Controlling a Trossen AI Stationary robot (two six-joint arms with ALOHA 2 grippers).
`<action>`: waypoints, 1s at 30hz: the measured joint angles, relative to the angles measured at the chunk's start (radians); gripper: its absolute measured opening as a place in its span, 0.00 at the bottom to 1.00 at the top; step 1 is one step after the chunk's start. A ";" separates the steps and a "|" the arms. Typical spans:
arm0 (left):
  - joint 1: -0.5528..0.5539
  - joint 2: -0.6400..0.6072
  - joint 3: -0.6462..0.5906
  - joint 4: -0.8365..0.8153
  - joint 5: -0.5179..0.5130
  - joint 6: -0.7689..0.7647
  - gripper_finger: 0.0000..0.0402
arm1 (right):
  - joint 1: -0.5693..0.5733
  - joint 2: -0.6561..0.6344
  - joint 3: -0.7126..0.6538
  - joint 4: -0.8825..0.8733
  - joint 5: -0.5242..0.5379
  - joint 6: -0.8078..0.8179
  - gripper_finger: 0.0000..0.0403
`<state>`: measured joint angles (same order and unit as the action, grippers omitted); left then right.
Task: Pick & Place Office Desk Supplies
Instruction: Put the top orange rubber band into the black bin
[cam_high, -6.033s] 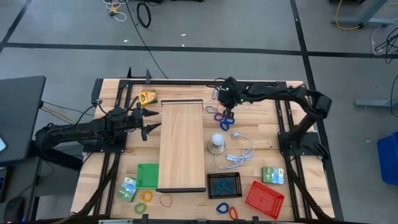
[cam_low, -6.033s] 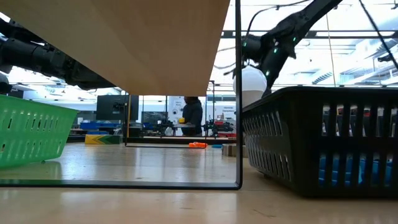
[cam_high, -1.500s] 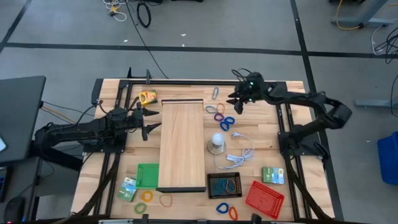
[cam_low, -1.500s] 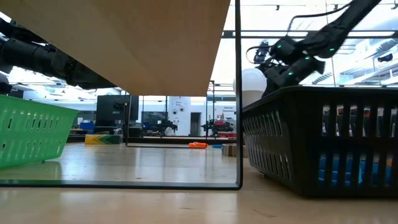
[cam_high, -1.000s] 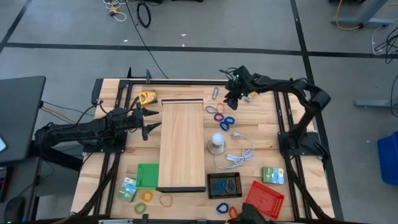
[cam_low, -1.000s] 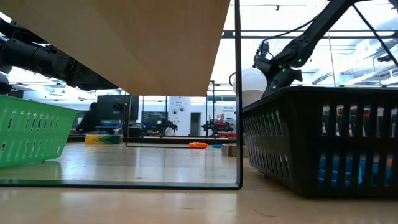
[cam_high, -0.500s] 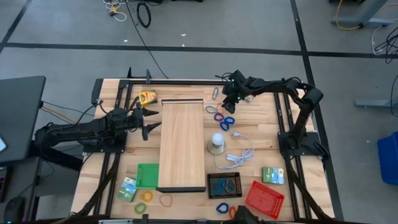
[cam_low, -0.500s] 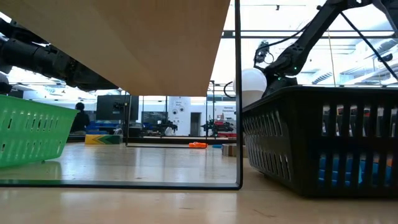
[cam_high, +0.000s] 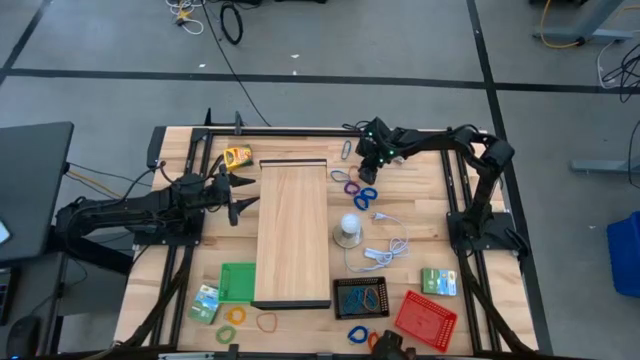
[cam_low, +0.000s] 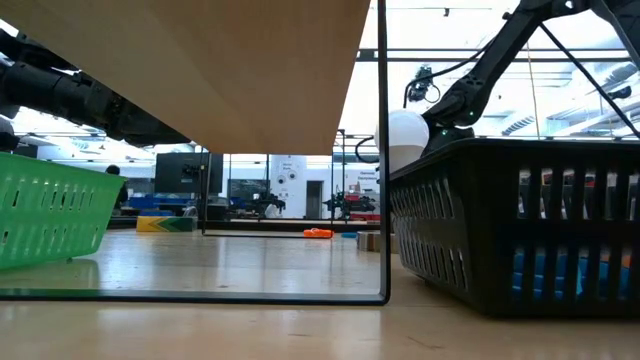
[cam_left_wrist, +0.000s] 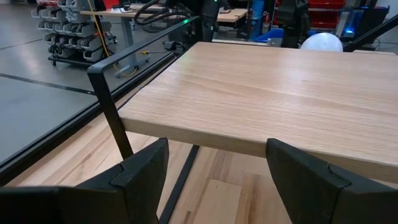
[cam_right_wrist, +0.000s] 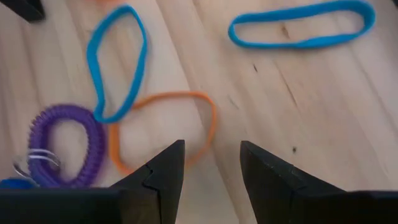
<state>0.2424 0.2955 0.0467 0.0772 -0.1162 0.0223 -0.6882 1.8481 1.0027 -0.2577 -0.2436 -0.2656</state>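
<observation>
Right gripper (cam_right_wrist: 208, 180) has shifted slightly left, now over the bands, fingers apart, empty, above orange band (cam_right_wrist: 165, 127). Left gripper (cam_left_wrist: 214, 165) open, empty, beside board (cam_high: 292, 235). Black tray (cam_high: 360, 297) holds blue bands.

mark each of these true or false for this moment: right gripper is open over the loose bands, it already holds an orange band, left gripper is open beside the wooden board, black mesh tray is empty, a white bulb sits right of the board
1. The right gripper is open over the loose bands. True.
2. It already holds the orange band. False: the band lies flat on the table, nothing between the fingers.
3. The left gripper is open beside the wooden board. True.
4. The black mesh tray is empty. False: blue and orange loops lie in it.
5. A white bulb sits right of the board. True.
</observation>
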 joint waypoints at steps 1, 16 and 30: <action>0.000 0.000 0.000 0.000 0.000 0.000 0.68 | 0.004 0.000 0.000 -0.005 0.001 -0.003 0.40; 0.000 0.000 0.000 -0.001 0.000 0.000 0.68 | 0.101 -0.002 0.000 -0.031 0.069 -0.047 0.03; 0.000 0.000 0.000 -0.007 0.001 -0.005 0.68 | 0.107 -0.041 0.000 -0.032 0.191 -0.027 0.00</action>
<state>0.2426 0.2955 0.0467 0.0704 -0.1154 0.0174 -0.5812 1.8067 1.0027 -0.2894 -0.0524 -0.2924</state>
